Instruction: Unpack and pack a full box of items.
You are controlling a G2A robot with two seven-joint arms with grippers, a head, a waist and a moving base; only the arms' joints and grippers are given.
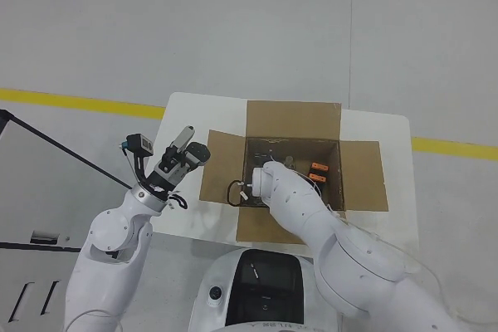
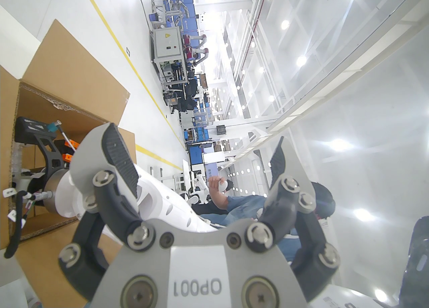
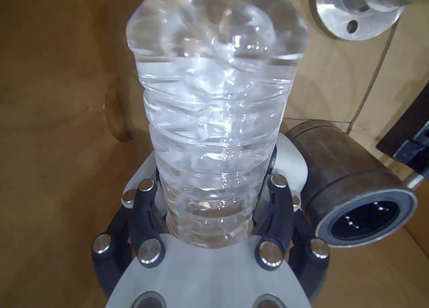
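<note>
Top: your right arm bends down into the box (image 1: 293, 116) on the bench (image 1: 382, 133); the left gripper (image 1: 185, 145) hangs beside it.

Left wrist: that gripper is spread, empty, tilted upward.

Right wrist: the right gripper (image 3: 214, 185) pinches the bottle (image 3: 214, 88) inside the box. A skewed lift could knock the cylinder (image 3: 348, 182) just beside, or let the bottle slip.

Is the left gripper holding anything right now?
No, the left gripper is open, raised beside the brown cardboard box, with nothing between its black-padded fingers.
</note>
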